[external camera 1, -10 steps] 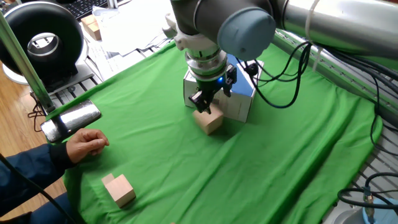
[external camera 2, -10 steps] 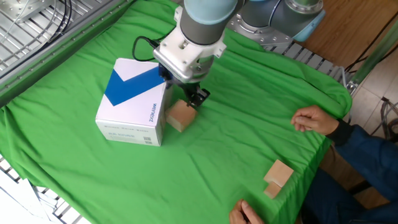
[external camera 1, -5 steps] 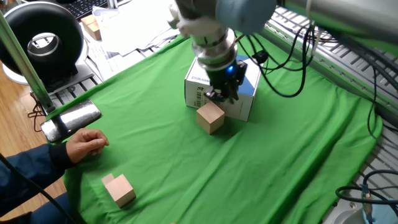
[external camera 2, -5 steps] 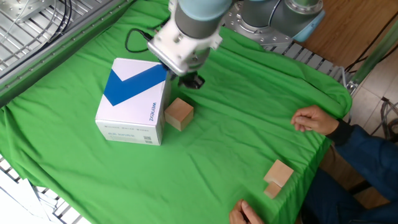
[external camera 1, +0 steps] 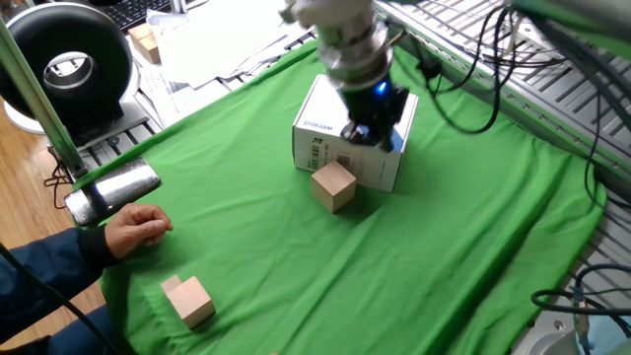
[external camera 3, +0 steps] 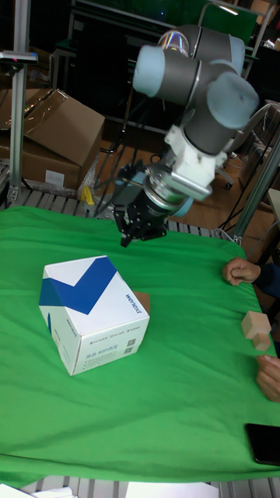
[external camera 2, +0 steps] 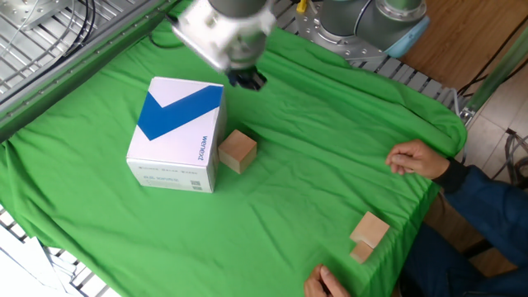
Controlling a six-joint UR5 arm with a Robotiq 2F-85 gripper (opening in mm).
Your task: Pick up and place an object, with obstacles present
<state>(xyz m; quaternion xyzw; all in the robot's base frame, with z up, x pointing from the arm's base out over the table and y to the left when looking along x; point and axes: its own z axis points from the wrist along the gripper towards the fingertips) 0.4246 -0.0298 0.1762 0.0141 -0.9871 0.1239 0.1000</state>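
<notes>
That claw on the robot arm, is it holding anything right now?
Gripper: holds nothing, raised above the table; open or shut cannot be told. The wooden cube sits beside the white box.

We see a bright green cloth [external camera 2: 330,181] over the table. White box [external camera 2: 169,144]: broad blue diagonal band on top, small blue and dark print on its sides. Cube [external camera 2: 238,152] beside it is plain light tan wood, no markings. Second block [external camera 2: 368,232], the one with a smaller piece joined on, is the same tan. Gripper [external camera 3: 134,231] is black, with a blue light glowing on its body in one fixed view. Arm [external camera 3: 204,101] is silver-grey with pale blue joint caps. A dark navy sleeve [external camera 2: 487,206] at the cloth's edge.
</notes>
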